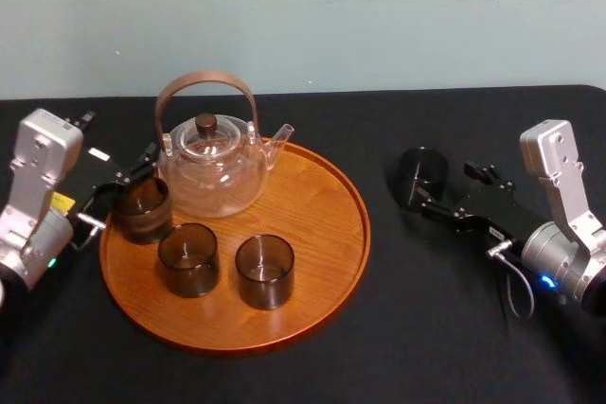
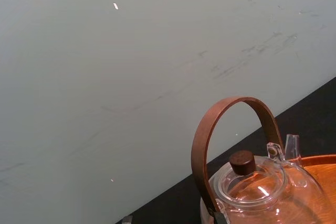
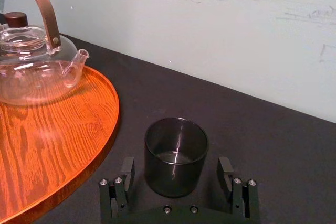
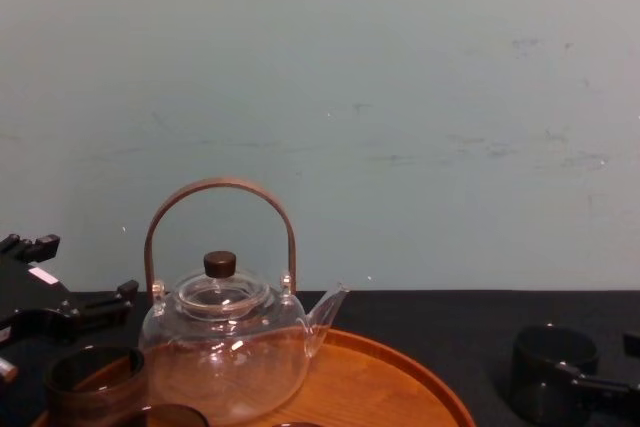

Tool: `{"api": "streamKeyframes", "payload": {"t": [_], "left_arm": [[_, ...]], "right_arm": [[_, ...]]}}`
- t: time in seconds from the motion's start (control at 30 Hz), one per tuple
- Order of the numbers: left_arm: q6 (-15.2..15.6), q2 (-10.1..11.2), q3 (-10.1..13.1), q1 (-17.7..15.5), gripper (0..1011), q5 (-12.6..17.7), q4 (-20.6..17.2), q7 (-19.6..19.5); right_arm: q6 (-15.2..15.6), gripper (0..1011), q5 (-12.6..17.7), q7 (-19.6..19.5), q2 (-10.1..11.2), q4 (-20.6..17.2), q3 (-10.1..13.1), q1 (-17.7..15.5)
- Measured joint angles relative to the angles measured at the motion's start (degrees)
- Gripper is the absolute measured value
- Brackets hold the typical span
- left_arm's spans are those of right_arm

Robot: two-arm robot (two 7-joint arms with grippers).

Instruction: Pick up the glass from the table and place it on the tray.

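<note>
Right gripper (image 3: 176, 165), fingers (image 3: 126, 174) spread either side of the glass (image 3: 176, 148) on the bench (image 3: 273, 145) beside the tray (image 3: 111, 124), could topple it if one finger lands first; left gripper (image 1: 121, 186) sits across the tray.

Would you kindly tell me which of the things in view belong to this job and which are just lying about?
In the job: the glass on the table, the open right hand straddling it, the tray.
Lying about: the teapot, the tray's leftmost glass, middle glass, rightmost glass; the left hand sits by the leftmost.
</note>
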Motion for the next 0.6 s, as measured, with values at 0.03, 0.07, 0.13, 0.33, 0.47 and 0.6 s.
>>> {"api": "streamKeyframes", "payload": {"t": [0.03, 0.07, 0.13, 0.33, 0.47, 0.6], "left_arm": [[0.0, 0.0, 0.0, 0.0, 1001, 0.0, 0.0, 0.0], [0.0, 0.0, 0.0, 0.0, 1001, 0.0, 0.0, 0.0], [0.0, 0.0, 0.0, 0.0, 1001, 0.0, 0.0, 0.0], [0.0, 0.0, 0.0, 0.0, 1001, 0.0, 0.0, 0.0], [0.0, 0.0, 0.0, 0.0, 1001, 0.0, 0.0, 0.0], [0.0, 0.0, 0.0, 0.0, 1001, 0.0, 0.0, 0.0]], "right_arm": [[0.0, 1002, 0.0, 0.0, 0.0, 0.0, 0.0, 0.0], [0.0, 1002, 0.0, 0.0, 0.0, 0.0, 0.0, 0.0], [0.0, 1002, 0.0, 0.0, 0.0, 0.0, 0.0, 0.0], [-0.3, 1002, 0.1, 0.4, 0.0, 0.3, 0.0, 0.1], [-0.9, 1002, 0.6, 1.1, -0.1, 1.4, -0.1, 0.8], [-0.9, 1002, 1.1, 1.6, -0.2, 2.5, -0.2, 1.7]]}}
